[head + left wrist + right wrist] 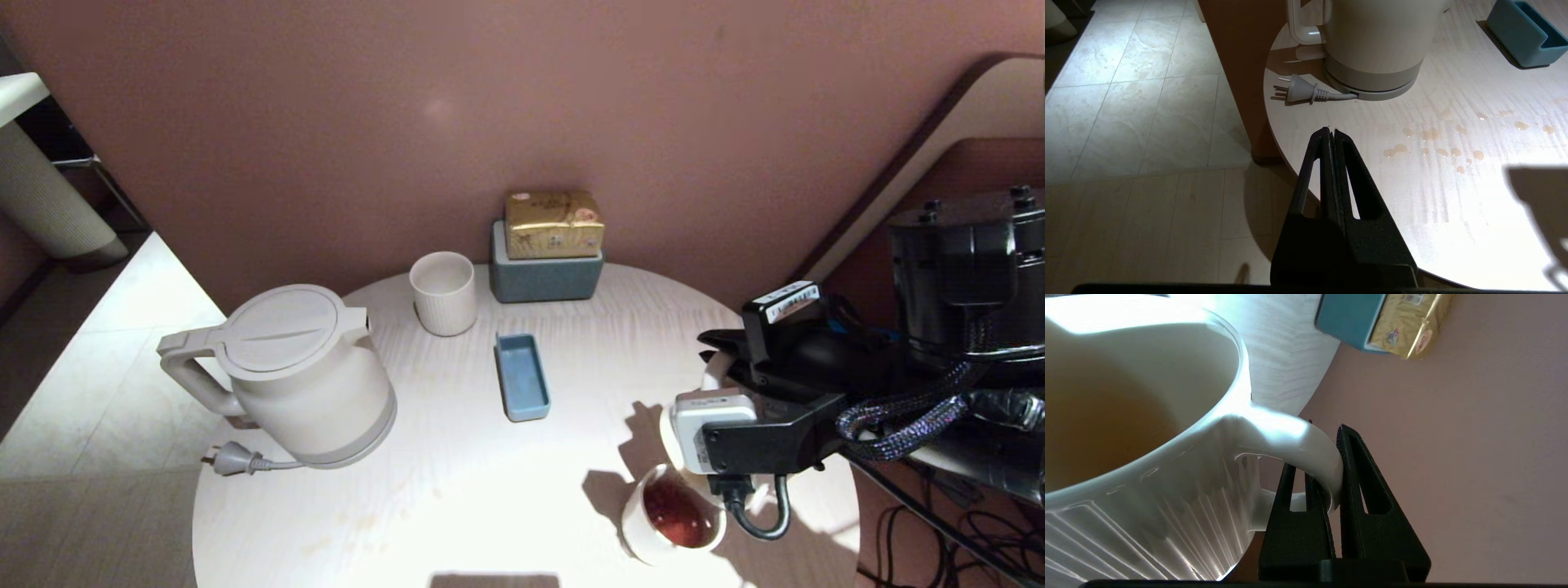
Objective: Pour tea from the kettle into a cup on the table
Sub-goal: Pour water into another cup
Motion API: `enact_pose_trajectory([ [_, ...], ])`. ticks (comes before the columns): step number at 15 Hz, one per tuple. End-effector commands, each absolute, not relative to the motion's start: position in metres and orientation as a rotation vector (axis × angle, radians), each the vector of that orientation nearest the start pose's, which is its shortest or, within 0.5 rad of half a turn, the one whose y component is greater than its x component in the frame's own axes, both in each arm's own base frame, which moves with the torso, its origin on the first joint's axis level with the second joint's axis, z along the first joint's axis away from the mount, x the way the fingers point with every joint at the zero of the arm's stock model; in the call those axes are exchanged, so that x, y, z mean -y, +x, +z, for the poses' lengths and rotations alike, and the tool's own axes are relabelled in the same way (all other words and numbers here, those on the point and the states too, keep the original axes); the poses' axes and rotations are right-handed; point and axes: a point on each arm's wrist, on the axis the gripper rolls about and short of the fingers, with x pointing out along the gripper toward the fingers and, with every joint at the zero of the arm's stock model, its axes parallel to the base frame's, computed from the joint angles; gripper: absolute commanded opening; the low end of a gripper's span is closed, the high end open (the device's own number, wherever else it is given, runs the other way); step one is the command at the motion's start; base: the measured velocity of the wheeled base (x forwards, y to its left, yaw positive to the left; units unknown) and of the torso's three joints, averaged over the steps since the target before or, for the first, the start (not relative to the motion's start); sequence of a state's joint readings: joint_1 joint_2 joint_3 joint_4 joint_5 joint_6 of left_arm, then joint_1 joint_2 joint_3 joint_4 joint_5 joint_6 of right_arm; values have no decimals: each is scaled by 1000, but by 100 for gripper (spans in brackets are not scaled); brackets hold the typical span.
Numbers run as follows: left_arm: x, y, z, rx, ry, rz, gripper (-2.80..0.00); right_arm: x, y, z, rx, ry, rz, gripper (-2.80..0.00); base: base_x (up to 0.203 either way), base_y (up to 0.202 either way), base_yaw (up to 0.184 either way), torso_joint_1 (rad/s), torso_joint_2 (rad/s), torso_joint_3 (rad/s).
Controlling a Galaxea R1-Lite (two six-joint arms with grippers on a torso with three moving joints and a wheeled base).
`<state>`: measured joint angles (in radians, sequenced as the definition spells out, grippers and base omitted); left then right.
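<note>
The cream-white kettle [302, 376] [1376, 36] stands upright, lid shut, at the left of the round white table [457, 474]. My right gripper [709, 359] [1327, 428] hangs over the table's right side, shut on the loop handle [1290, 437] of the ribbed white cup [1167, 498]. Amber tea [1098, 428] lies inside it. In the head view my wrist camera hides most of this cup; only its edge [665, 433] shows. My left gripper [1331, 130] is shut and empty, parked by the table's front-left edge.
A smooth white cup of dark red liquid [673, 514] stands at the front right. Behind are a ribbed tumbler [443, 292], a blue tray [521, 376] and a gold tissue pack on a grey-blue box [545, 269]. The kettle's plug [233, 459] and spilled drops [1433, 134] lie on the table.
</note>
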<state>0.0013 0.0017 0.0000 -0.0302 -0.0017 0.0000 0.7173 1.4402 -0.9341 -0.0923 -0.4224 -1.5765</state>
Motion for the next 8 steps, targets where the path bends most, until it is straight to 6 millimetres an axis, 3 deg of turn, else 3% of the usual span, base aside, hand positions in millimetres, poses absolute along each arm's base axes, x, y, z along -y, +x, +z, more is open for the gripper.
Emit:
enact_pose_trajectory([
  [1,0,-23,79,29,0,0,-280,-153,187,238,-54,-1811,512,-280,0,0,0,0,0,0],
  [8,0,-23,79,29,0,0,-280,-157,182,238,-56,-1860,511,-280,0,0,0,0,0,0],
])
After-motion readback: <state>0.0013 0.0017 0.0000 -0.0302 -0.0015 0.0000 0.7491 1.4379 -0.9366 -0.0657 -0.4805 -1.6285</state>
